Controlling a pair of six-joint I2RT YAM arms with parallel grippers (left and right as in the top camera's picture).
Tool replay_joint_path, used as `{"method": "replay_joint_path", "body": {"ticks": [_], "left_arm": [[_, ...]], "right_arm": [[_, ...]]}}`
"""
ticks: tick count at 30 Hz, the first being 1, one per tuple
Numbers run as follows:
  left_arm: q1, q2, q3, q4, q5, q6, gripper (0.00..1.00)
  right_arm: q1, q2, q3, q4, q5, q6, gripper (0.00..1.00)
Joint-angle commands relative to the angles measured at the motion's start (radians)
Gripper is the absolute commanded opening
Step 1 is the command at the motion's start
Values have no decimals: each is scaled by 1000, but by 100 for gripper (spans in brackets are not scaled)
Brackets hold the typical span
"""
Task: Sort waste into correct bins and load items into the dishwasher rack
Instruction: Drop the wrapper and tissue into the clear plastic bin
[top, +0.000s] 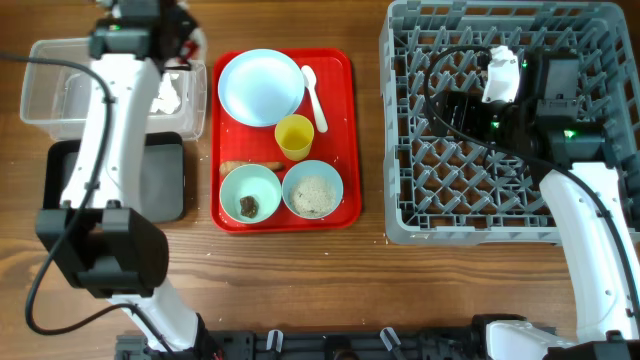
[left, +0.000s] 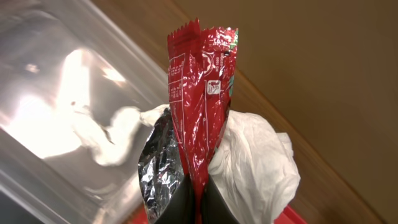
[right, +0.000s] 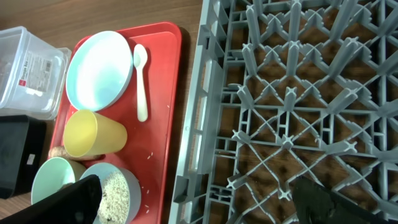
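Note:
My left gripper (left: 198, 202) is shut on the red-and-white wrapper (left: 202, 93), held upright over the right end of the clear tub (left: 56, 112); overhead it is at the top left (top: 178, 40). A crumpled white tissue (left: 258, 165) shows just behind the wrapper and is held with it. My right gripper (right: 199, 205) is open and empty over the grey dishwasher rack (top: 400, 150). On the red tray (top: 345, 130) are the blue plate (top: 260, 87), spoon (top: 314, 95), yellow cup (top: 294, 136), a bowl with a dark lump (top: 250, 193), a bowl of rice (top: 313, 190) and the sausage stick (top: 238, 165).
The black tray (top: 165, 180) sits in front of the clear tub (top: 50, 85), left of the red tray. A few loose rice grains lie on the red tray (right: 155, 155). The left arm reaches along the left side of the table over the black tray.

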Motion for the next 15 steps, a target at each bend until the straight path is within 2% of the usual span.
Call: {"method": "replay_joint_path", "body": {"ticks": [1,2,3,4,6,9,11,13,15], "left_arm": [[137,94,-3,3,-45,16,4],[155,117,-3,3,-45,16,4],[168,148,-3,3,-45,16,14],[172,175,-3,3,-45,16,51],[169,188,-3,4,-45,16,99],[167,172,-3,-8,-32,16,100],[165,149,-3,-18,46,18,100],[143,125,-3,-18,168,145,98],[97,90,-3,-32,338,341,86]], "right_arm": [[-2,4,14,2,-16,14,100],[-2,4,14,3,-16,14,100],[-2,4,14,3,-16,13,100],[-2,4,14,3,-16,14,100],[-2,4,14,3,-16,14,100],[-1,4,14,10,-16,14,100],[-1,4,14,7,-16,14,100],[-1,4,14,8,-16,13,100],[-1,4,14,7,-16,13,100]]}}
